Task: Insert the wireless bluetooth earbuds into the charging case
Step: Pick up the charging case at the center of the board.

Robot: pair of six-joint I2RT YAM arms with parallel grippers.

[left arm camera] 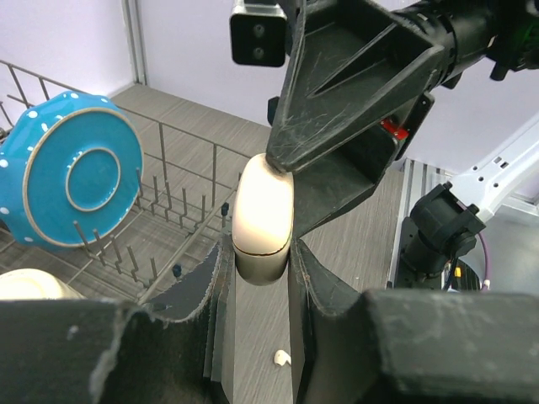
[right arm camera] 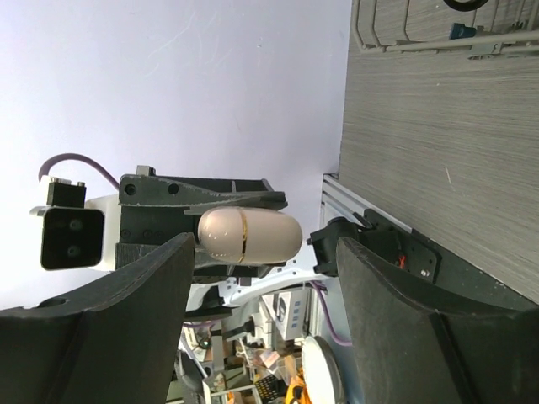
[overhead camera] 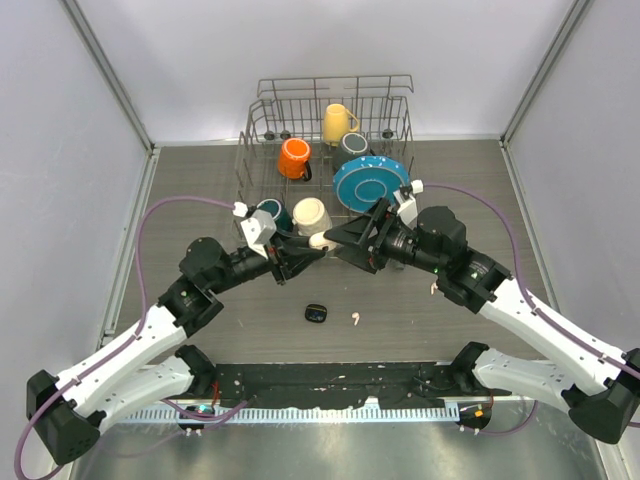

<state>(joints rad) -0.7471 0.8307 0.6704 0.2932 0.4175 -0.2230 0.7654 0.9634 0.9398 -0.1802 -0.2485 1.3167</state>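
1 overhead, 2 opposed wrist close-ups of the charging case (left arm camera: 263,223)

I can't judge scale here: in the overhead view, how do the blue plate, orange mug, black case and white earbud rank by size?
Largest to smallest:
blue plate
orange mug
black case
white earbud

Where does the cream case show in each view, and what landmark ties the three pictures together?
Top external: case mid-picture, just in front of the rack.
Left wrist: case at centre, upright; rack to its left.
Right wrist: case left of centre, lying sideways; a strip of rack at top right.
Shared landmark: the rack.
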